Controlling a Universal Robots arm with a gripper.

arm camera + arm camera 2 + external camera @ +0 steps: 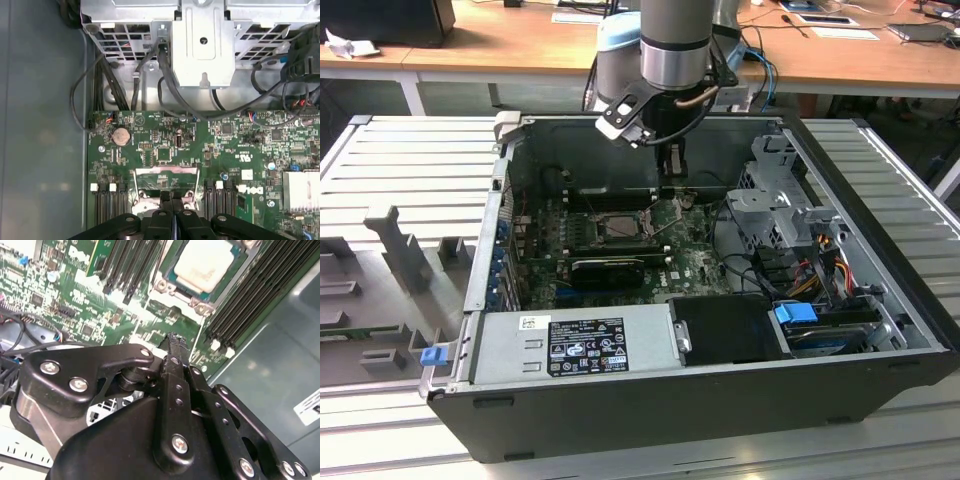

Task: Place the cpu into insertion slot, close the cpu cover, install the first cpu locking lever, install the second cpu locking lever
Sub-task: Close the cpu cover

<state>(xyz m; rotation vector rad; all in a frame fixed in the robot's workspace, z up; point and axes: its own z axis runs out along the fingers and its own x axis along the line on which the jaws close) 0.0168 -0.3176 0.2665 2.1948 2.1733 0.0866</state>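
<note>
**cpu (205, 262) seated in insertion slot (590, 228); gripper (175, 340) closed, holding nothing**

Exterior view:
- The arm (672, 40) comes down from the upper middle of the frame into the open computer case (670, 420). The case lies on a ribbed metal table (410, 160).
- The gripper hangs over the green motherboard (692, 262), just to the exterior view's right of the insertion slot. The slot sits near frame centre.
- A grey power supply box (570, 345) sits in the lower middle of the frame.
- A drive cage (775, 200) stands at the exterior view's right.

Second wrist view:
- The cpu lies inside the slot with its pale metal face up and uncovered. A narrow margin of its own board shows round the face.
- The gripper tip is near the slot's edge and apart from the chip.
- Black memory slots (250, 295) run beside the socket.

First wrist view:
- The fingers (165, 205) are pressed together with nothing between them.
- The cpu cover (165, 171), a silvery frame with a cut-out centre, is just beyond the tips.
- Cannot tell whether the cover lies flat or stands raised, nor whether the tips touch it.
- A coin cell (120, 135) sits on the board near the cover.
</note>
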